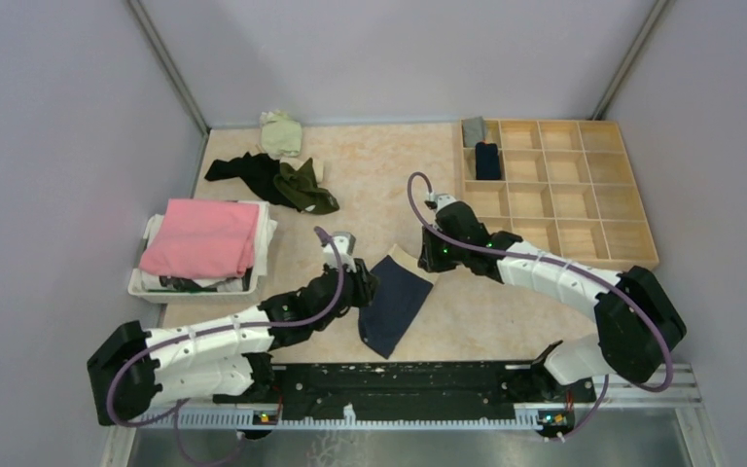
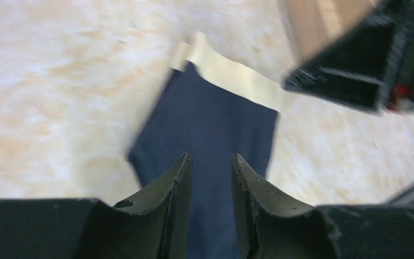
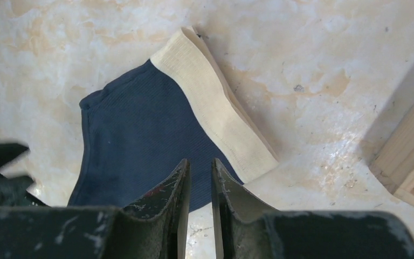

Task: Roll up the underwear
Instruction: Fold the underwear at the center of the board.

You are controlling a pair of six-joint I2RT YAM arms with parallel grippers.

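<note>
Left fingers point(image 2: 173, 189) parted over navy underwear point(image 2: 210, 124), right fingers point(image 3: 172, 202) parted at its edge

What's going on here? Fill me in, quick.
Two robot arms are working on a pair of navy underwear with a beige waistband. It lies flat on the table, not yet rolled. The left gripper and right gripper are poised close over it, jaws slightly apart, holding nothing. A grey bundle and a navy bundle sit in the wooden tray. More underwear lies in a heap at the back.
</note>
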